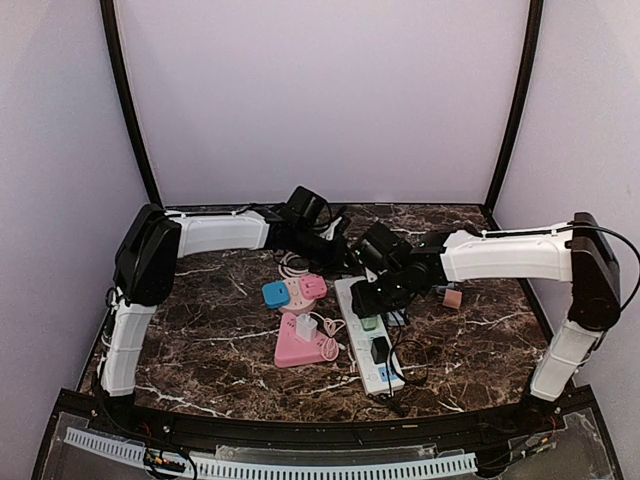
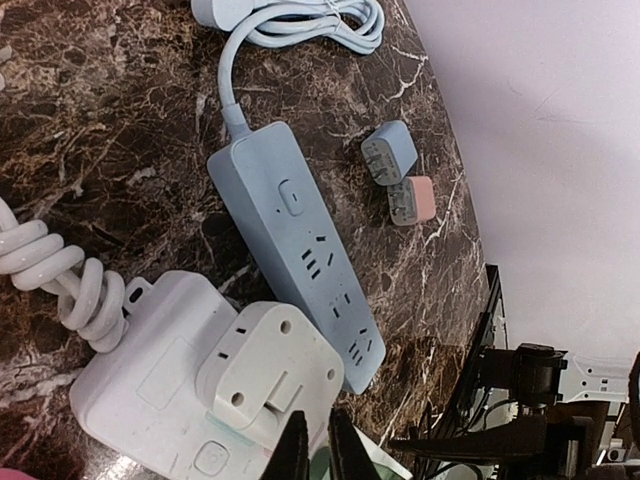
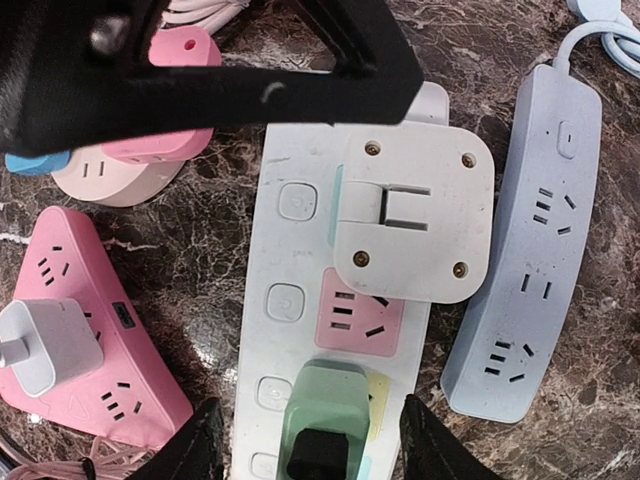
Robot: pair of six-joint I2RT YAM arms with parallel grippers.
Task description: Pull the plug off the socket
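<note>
Green plug (image 1: 369,322) is sitting in the white power strip (image 1: 357,345) at mid-table in the top view. The right gripper (image 1: 372,298) is hanging directly over it, reaching in from the right side. The strip's long axis is running from the far middle toward the near edge, drifting slightly right. A black plug (image 1: 380,350) is seated just nearer on the same strip. Of the 2 arms, the right is clearly the one on the plug.

Over to the left wrist view. The left gripper (image 2: 318,452) is showing its 2 fingers drawn almost together, with only a thin slit between them and nothing gripped. It is poised at the edge of a white square adapter (image 2: 268,372) on that strip, and a blue power strip (image 2: 300,250) is lying just beside. The green plug is not showing clearly here.

Now the right wrist view, and this is the one that matters. The right fingers are standing wide apart, 1 on each side of the green plug and touching nothing yet. The plug is lying squarely between them. They are flanking it across the strip's width, so closing should be pinching its 2 side faces. From there the pull is looking like a straight lift away from the strip's face. A pink triangular socket (image 3: 90,330) is crowding in near the left-hand finger.
</note>
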